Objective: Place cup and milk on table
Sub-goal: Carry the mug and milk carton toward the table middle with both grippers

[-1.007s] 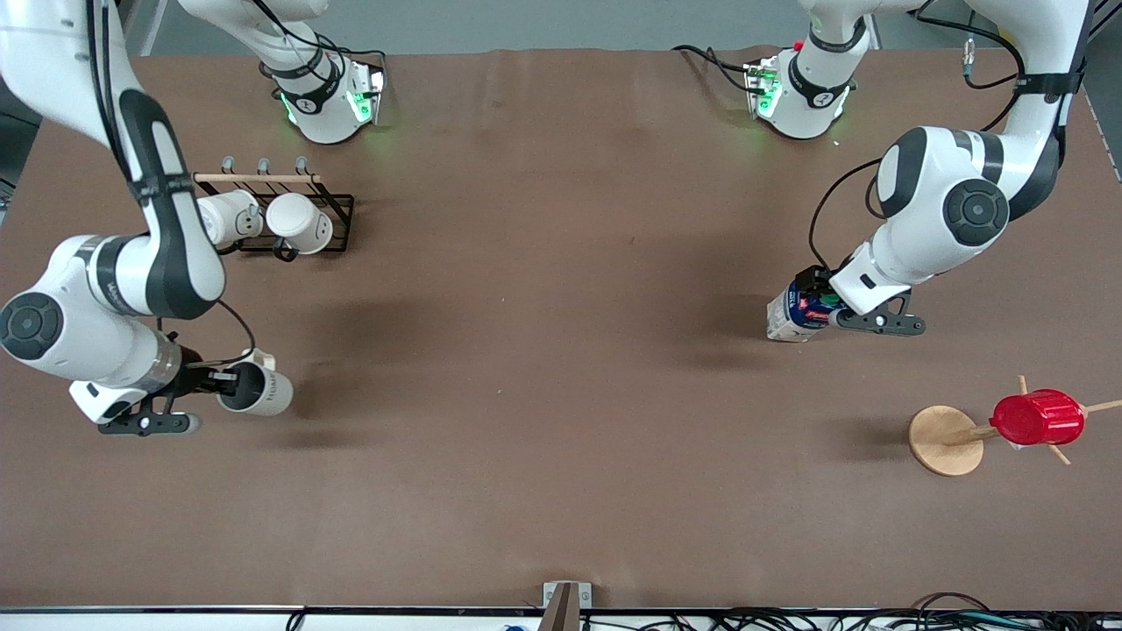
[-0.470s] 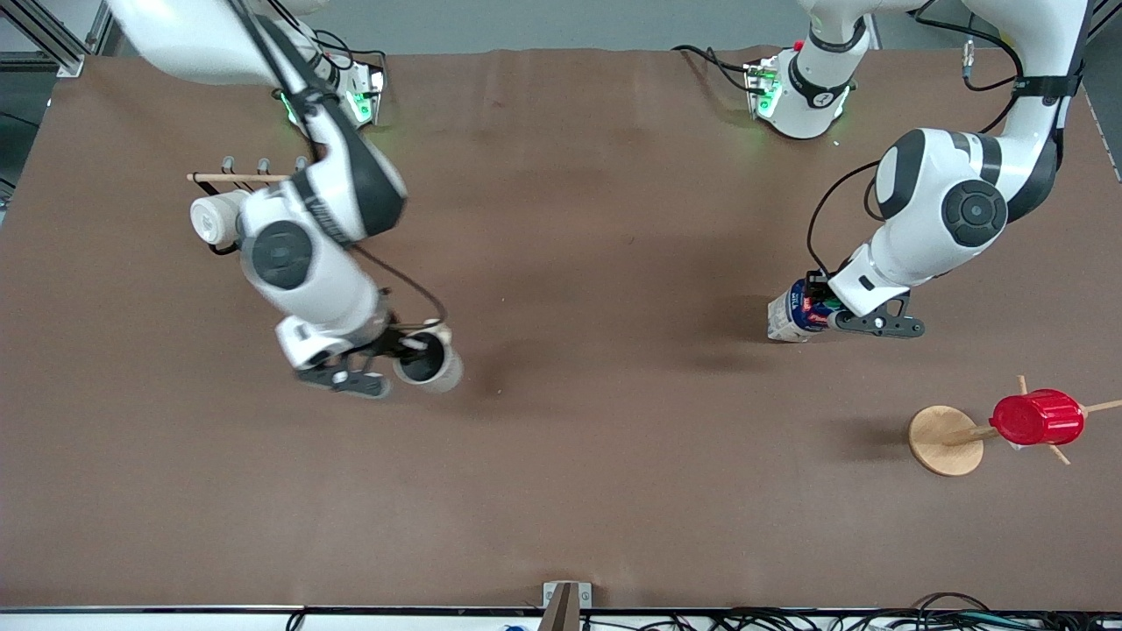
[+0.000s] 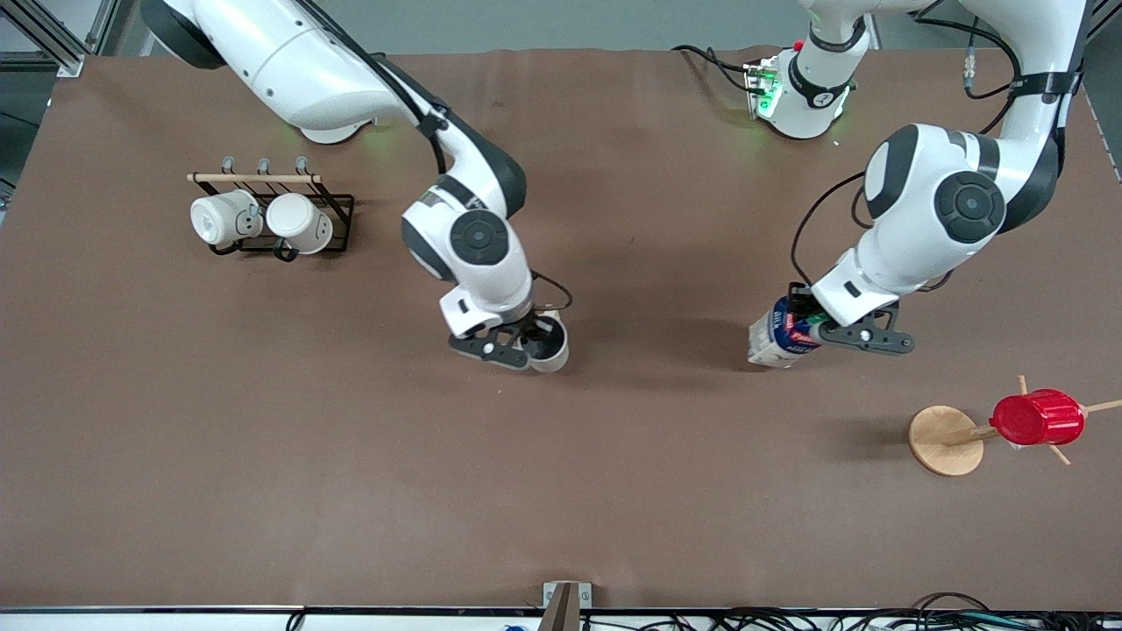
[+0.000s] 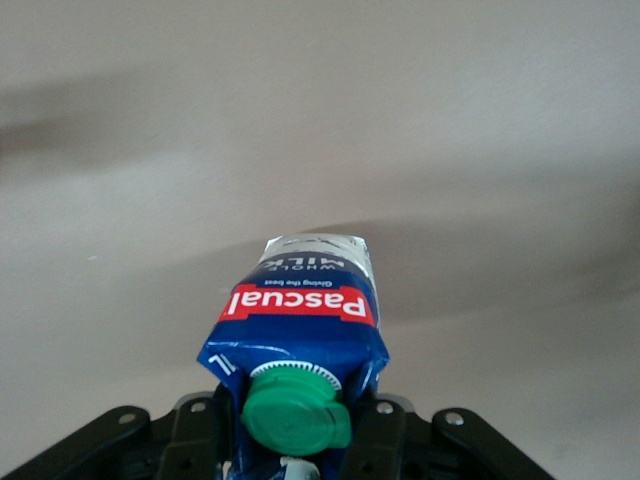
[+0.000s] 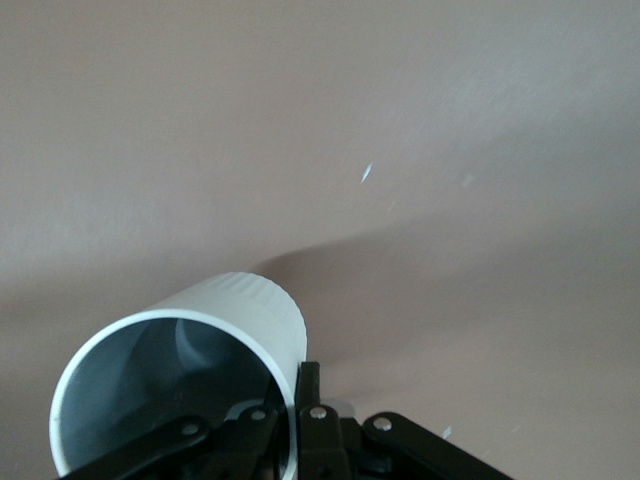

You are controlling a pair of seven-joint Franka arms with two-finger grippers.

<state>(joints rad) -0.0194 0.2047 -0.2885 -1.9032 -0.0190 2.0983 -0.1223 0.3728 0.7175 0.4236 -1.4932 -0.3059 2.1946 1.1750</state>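
Note:
My right gripper [image 3: 532, 343] is shut on the rim of the beige cup [image 3: 547, 343], one finger inside, one outside, and holds it over the middle of the brown table [image 3: 614, 491]. In the right wrist view the cup [image 5: 215, 345] shows its grey inside, mouth toward the camera, with the gripper [image 5: 297, 420] clamped on its wall. My left gripper [image 3: 811, 329] is shut on the top of the milk carton [image 3: 773, 336], which hangs tilted over the table toward the left arm's end. In the left wrist view the milk carton [image 4: 300, 330] shows its green cap and red band in the gripper [image 4: 292, 435].
A black wire rack [image 3: 337, 219] with two plain white mugs [image 3: 263, 219] stands toward the right arm's end. A red ribbed cup [image 3: 1037, 417] hangs on a wooden stand [image 3: 942, 440] near the left arm's end, nearer the front camera than the carton.
My right arm has swung the cup from the right arm's end of the table to over the middle. My left gripper has shifted the carton slightly toward the middle and the front camera.

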